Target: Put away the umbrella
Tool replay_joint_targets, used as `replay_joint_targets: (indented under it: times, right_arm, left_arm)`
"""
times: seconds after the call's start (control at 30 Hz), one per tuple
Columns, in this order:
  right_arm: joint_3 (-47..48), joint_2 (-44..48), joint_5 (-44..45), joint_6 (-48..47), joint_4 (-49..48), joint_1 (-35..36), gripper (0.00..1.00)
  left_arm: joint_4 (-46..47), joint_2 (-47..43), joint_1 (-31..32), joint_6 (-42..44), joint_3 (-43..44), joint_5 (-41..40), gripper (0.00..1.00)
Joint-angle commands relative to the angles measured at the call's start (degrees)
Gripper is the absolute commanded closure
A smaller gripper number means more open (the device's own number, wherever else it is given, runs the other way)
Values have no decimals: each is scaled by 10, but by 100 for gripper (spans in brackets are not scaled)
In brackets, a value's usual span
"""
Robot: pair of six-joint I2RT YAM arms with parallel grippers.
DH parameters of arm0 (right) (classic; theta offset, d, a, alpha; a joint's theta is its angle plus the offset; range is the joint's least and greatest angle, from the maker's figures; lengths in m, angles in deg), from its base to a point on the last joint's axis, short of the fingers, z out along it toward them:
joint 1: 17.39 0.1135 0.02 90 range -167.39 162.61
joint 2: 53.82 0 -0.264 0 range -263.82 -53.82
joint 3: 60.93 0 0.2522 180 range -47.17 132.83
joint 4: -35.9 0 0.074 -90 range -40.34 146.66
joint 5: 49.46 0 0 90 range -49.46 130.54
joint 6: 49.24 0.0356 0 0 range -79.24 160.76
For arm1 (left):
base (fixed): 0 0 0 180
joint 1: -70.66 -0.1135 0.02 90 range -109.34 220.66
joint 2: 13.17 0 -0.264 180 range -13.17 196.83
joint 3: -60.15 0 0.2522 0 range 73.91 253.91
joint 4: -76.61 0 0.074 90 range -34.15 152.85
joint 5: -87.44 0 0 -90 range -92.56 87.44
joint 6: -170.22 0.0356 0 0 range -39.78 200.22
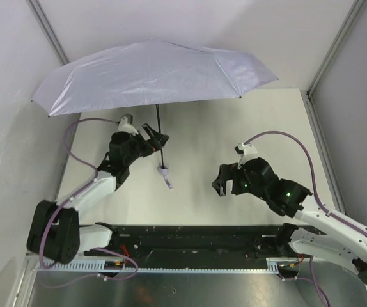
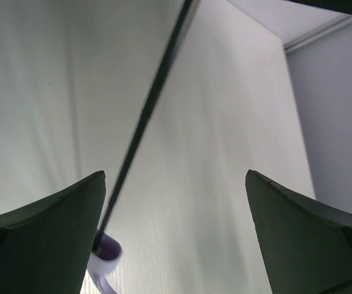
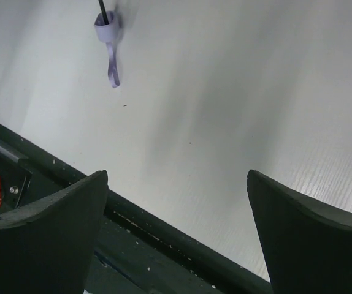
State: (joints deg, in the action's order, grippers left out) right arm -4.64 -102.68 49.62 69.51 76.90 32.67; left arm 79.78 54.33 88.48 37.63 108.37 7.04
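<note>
- Top view: the open umbrella [image 1: 151, 73], a compact folding one with a pale lavender-grey fabric canopy, stands at the far side of the white table [image 1: 254, 128]. Its canopy is spread wide over the back edge.
- Its thin black shaft [image 1: 160, 128] runs down from the canopy to a small pale handle [image 1: 163, 170], which appears to rest on the table. A short loop strap [image 1: 169, 183] trails from the handle toward the arms.
- The left gripper [image 1: 156, 137], black and two-fingered, sits at the shaft about midway up, with its fingers on either side of it.
- The right gripper [image 1: 224, 183] hangs over bare table well to the right of the handle, jaws spread and holding nothing.
- A thin lavender cable [image 1: 75, 144] loops beside the left arm.
- Left wrist view: the left gripper [image 2: 175, 184] is spread wide. The shaft [image 2: 145, 116] crosses the gap on a slant, much nearer the left finger [image 2: 47, 233] than the other. I cannot tell whether it touches that finger.
- The handle [image 2: 105, 251] shows just beside that finger's lower edge.
- Right wrist view: the right gripper [image 3: 176, 180] stands wide apart and empty above the table.
- The handle [image 3: 105, 27] and its strap [image 3: 112, 67] lie well off at the upper left, and a black rail [image 3: 164, 236] crosses below.
</note>
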Motion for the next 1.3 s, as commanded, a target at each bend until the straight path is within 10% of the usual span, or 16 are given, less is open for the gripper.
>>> replay_joint_targets:
  times: [0.0,0.23,0.4,0.47,0.73,0.93,1.27]
  right_arm:
    - [-5,26,-20,-8,-21,-1,1]
    - [-6,21,-8,14,-13,-18,1]
    - [-6,32,-65,19,-25,-57,1]
    - [-6,40,-120,16,-60,-88,1]
    - [-4,-33,-399,209,-399,-261,1]
    - [61,-183,-396,385,-673,-231,3]
    - [288,-366,-311,432,-741,-198,6]
  left_arm:
    - [31,90,11,53,64,-64,1]
    - [63,243,26,89,138,-64,28]
    - [63,267,32,91,164,-45,88]
    - [63,247,37,91,166,-19,97]
    - [64,121,79,15,171,229,100]
    - [63,7,145,-25,145,265,100]
    - [60,-36,225,-68,101,221,100]
